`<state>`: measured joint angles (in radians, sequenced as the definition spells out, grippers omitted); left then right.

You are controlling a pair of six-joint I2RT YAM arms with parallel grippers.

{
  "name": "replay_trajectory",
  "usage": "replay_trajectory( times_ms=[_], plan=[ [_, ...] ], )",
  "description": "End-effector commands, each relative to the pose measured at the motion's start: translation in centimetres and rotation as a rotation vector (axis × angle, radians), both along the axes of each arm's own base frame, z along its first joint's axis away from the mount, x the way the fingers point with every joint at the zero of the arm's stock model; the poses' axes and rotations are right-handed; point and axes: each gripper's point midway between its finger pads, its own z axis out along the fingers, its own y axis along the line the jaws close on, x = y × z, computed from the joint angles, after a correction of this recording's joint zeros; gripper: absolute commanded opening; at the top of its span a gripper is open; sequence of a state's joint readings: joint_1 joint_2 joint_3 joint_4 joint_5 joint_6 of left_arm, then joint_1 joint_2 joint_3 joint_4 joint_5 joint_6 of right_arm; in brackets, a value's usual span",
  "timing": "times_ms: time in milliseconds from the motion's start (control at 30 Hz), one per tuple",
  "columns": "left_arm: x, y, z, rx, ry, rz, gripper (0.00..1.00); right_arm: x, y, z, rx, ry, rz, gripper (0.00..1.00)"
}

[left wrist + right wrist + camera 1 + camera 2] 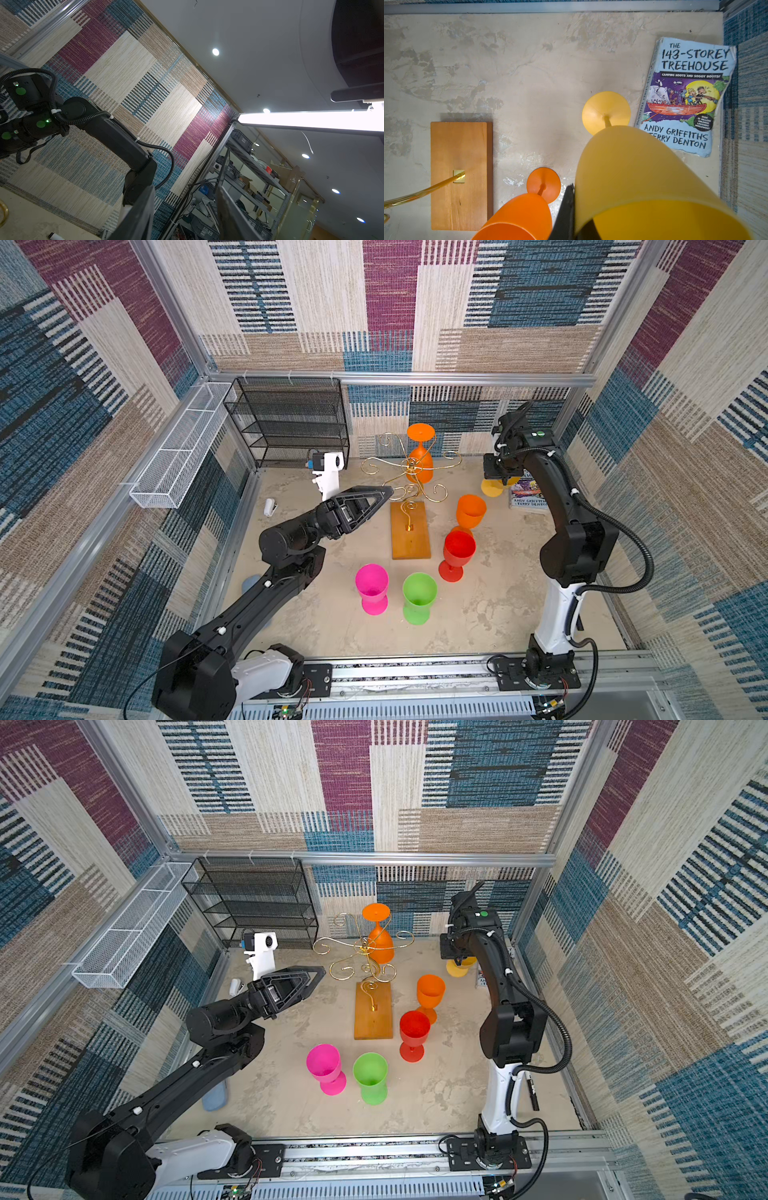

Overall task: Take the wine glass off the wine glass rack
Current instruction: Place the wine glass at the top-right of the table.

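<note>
Rack [409, 539]: one orange glass [420, 466] hanging, not yet taken | right gripper [577, 216]: clamped on yellow glass [633, 166], clear of rack | left gripper [384, 492]: half-open, empty, beside rack

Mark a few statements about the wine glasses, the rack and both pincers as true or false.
1. An orange wine glass hangs upside down on the wine glass rack. True.
2. The right pincer grips a red glass. False: it is shut on the yellow wine glass.
3. The left pincer is open and empty, beside the rack. True.
4. The pink wine glass lies on its side. False: it stands upright next to the green wine glass.
</note>
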<state>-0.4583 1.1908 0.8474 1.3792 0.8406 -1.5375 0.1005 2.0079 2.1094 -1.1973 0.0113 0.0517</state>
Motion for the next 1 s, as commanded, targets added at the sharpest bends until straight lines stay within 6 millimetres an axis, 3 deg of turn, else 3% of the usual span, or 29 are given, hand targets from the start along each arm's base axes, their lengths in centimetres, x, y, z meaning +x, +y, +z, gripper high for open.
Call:
replay_trajectory(
  times_ms=[0,500,800,967],
  plan=[
    [-0.6,0.2,0.1,-0.003,-0.054,0.008,0.5,-0.6,0.8,-0.9,0.039,0.03,0.024,0.0],
    [-0.7,0.2,0.1,-0.001,-0.057,0.005,0.5,-1.0,1.2,-5.2,0.045,0.132,0.055,0.0],
    [-0.6,0.1,0.0,0.0,-0.052,0.005,0.5,-0.6,1.1,-5.3,0.039,0.124,0.053,0.0],
    [-0.7,0.1,-0.1,0.001,-0.049,0.003,0.48,-0.4,1.2,-5.2,0.045,0.119,0.051,0.11]
  ],
)
